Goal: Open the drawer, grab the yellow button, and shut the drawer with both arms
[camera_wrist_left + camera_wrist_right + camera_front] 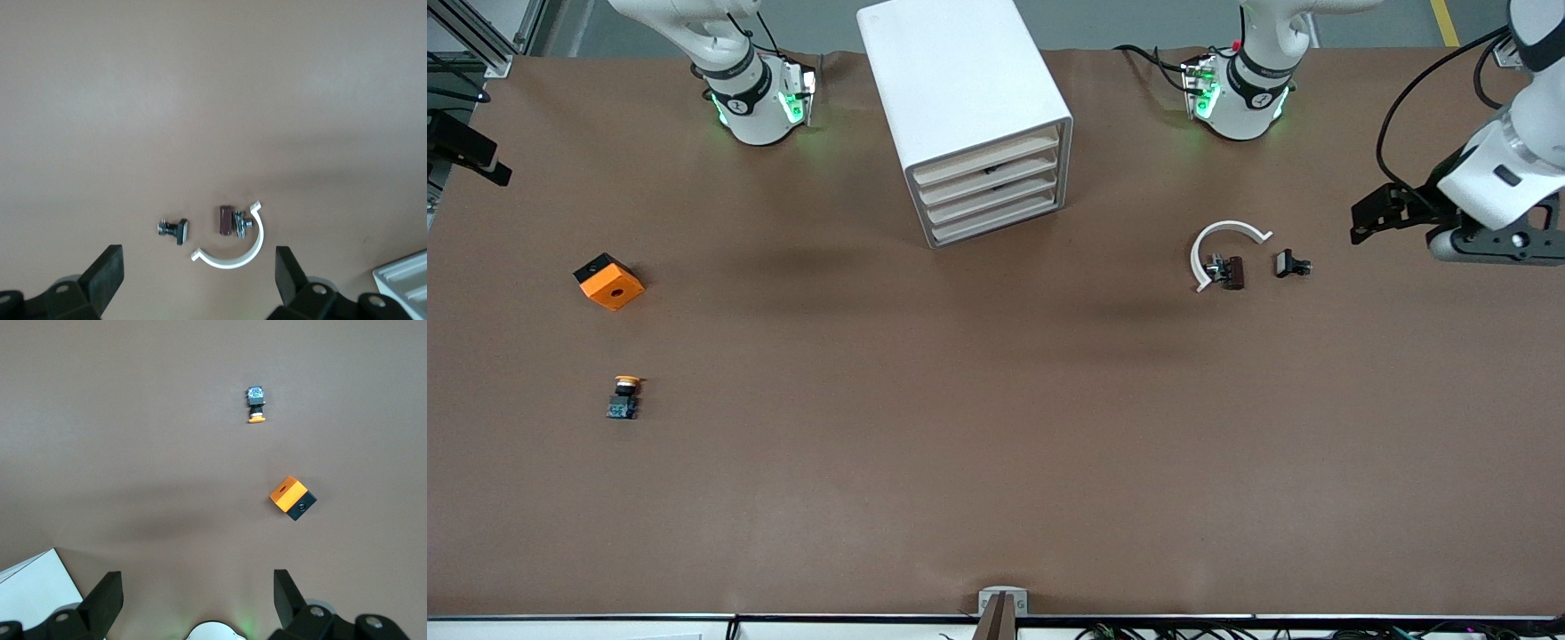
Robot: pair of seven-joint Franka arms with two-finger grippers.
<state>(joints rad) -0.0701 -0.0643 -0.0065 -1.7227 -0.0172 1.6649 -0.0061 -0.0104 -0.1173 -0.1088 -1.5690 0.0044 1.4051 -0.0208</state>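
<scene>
The white cabinet [960, 84] stands between the two arm bases, its four beige drawer fronts [991, 182] all pushed in. The button [624, 396] lies on the bare table toward the right arm's end, nearer to the front camera than the orange cube; the right wrist view also shows the button [255, 405]. My right gripper [197, 595] hangs open and empty high over its own base, at the left edge of the front view. My left gripper [197, 273] is open and empty too, up over the left arm's end of the table, its hand [1489, 233] at that view's edge.
An orange cube with a hole [608, 281] lies beside the button, farther from the front camera. Toward the left arm's end lie a white C-shaped clamp [1221, 249] with a brown part [227, 219] in it and a small black clip [1291, 264].
</scene>
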